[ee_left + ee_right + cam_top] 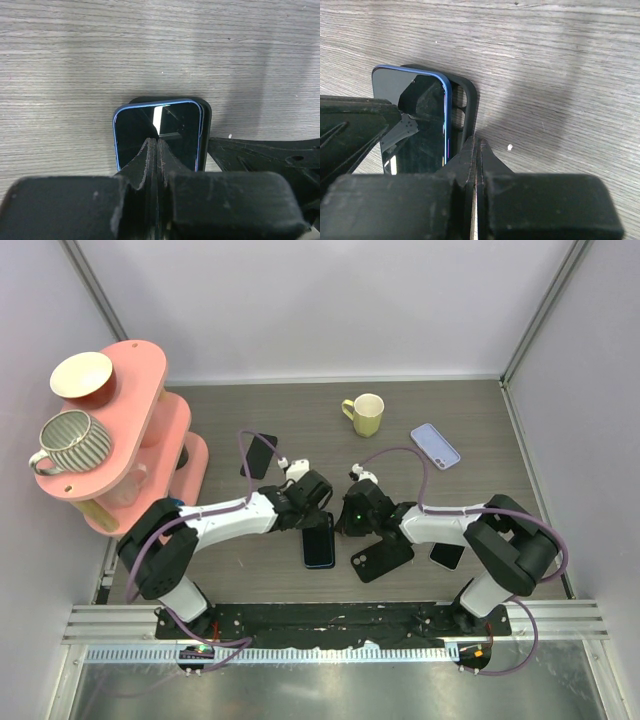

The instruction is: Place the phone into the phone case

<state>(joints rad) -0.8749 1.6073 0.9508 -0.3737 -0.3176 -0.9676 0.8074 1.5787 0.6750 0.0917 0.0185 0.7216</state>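
Observation:
A blue-rimmed phone [318, 543] lies screen up on a black phone case [206, 120]. The case's rim shows past the phone's [157, 130] far and right edges. In the right wrist view the case [466, 107] sticks out beside the phone [415, 125], with its camera cut-out uncovered. My left gripper [156, 143] is shut with nothing between its fingers, its tips over the phone's screen. My right gripper [477, 144] is also shut and empty, with its tips at the case's outer edge. Only the left gripper is over the phone's far end.
A second black case [380, 556] lies right of the phone, with another dark phone [447, 556] beyond it. A lavender phone [435, 445], a yellow mug [365, 413] and a black phone [258, 455] lie farther back. A pink shelf [150, 410] with cups stands at the left.

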